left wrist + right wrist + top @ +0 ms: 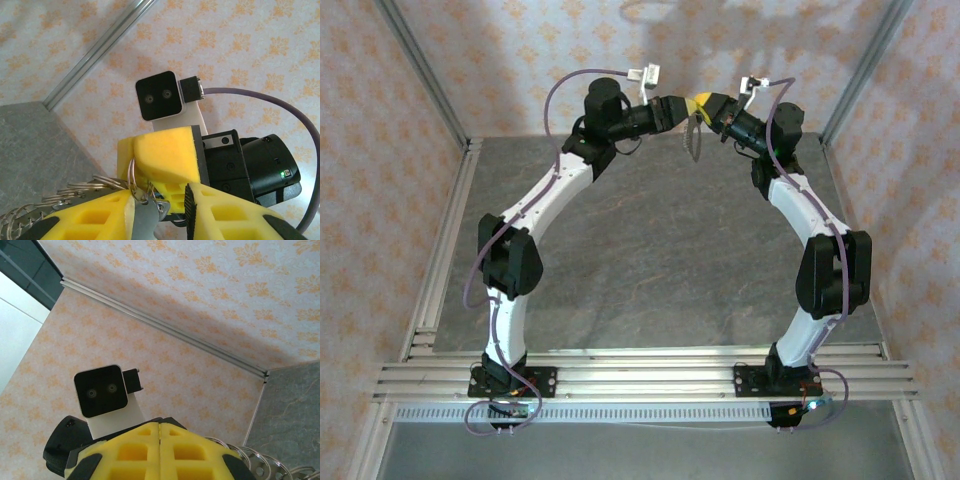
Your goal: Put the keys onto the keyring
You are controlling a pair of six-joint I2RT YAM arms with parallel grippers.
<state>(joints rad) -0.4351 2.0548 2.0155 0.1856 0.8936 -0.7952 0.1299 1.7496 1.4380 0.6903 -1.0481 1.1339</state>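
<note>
The right fingers (135, 445) are clenched flat together, pinching a wire loop of the keyring (132, 176), upper centre in the top view. The left fingers (85, 217) stand apart beside a grey metal tab (146, 220); I cannot tell whether they grip it. The bench (650, 250) lies below.

Middle ground: bare grey table (650, 270) lies open between the two arched arms, wide room to pass
Far centre, raised: left gripper (672, 108) and right gripper (708, 102) meet nose to nose, hardly any gap
Hanging obstacle: keyring (694, 137), a string of rings, dangles below that meeting point
Left gripper's slot: fingers apart, rings and a metal piece (145, 222) crowd it
Sides: patterned walls (520, 40) and frame posts (420, 70) hem in left, right, behind
Near edge: aluminium rails (640, 378) carrying both arm bases
</note>
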